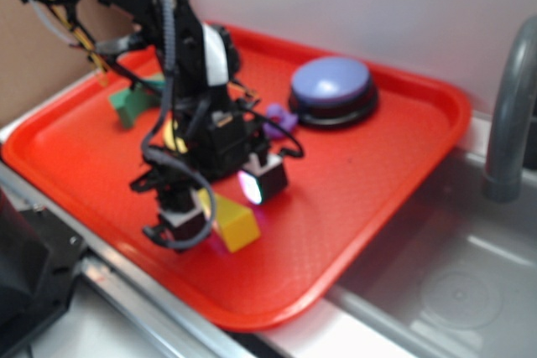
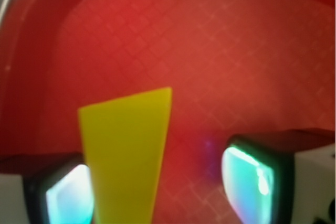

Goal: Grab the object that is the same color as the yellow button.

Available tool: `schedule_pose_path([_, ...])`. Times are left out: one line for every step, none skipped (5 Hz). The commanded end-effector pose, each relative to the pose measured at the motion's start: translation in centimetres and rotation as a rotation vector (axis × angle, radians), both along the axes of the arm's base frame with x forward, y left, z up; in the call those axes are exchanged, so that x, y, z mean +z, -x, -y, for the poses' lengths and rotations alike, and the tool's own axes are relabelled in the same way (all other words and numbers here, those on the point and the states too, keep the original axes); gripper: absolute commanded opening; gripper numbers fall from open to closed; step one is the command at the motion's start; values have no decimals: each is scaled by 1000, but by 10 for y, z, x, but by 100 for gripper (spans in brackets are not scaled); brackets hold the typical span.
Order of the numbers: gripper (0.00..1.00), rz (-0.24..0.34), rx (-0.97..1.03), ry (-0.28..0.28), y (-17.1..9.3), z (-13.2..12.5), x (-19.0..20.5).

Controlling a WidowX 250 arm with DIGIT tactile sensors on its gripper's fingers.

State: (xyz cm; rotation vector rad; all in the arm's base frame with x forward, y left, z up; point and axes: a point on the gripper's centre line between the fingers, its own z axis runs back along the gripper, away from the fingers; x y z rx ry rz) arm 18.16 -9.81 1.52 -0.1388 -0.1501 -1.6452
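The yellow wedge block [image 1: 236, 224] lies on the red tray [image 1: 377, 173] near its front edge. My gripper [image 1: 225, 200] is down over it and open, with the block between the two fingers. In the wrist view the wedge [image 2: 126, 156] sits close against the left pad [image 2: 65, 198], while bare tray shows between it and the right pad [image 2: 247, 182]. The jaws are not closed on it. The yellow button is almost wholly hidden behind the arm; only a pale yellow sliver [image 1: 174, 137] shows.
A purple-topped button [image 1: 332, 90] stands at the tray's back right, with a small purple duck [image 1: 281, 119] beside it. A green arch block [image 1: 134, 103] lies at the back left. A grey sink and tap post [image 1: 508, 115] are to the right of the tray.
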Motion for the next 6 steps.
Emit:
schedule_pose_path([0,6,-35,-7,4,7,-3])
schedule_pose_path([0,17,4,-22,3,5,3])
schedule_pose_path([0,15,108,-36,0,1,21])
schedule_pose_path([0,36,317,-64,5,0,50])
schedule_pose_path([0,-7,564,-116,12,-7,77])
schedule_pose_path([0,-37,796,-91,14,-19,104])
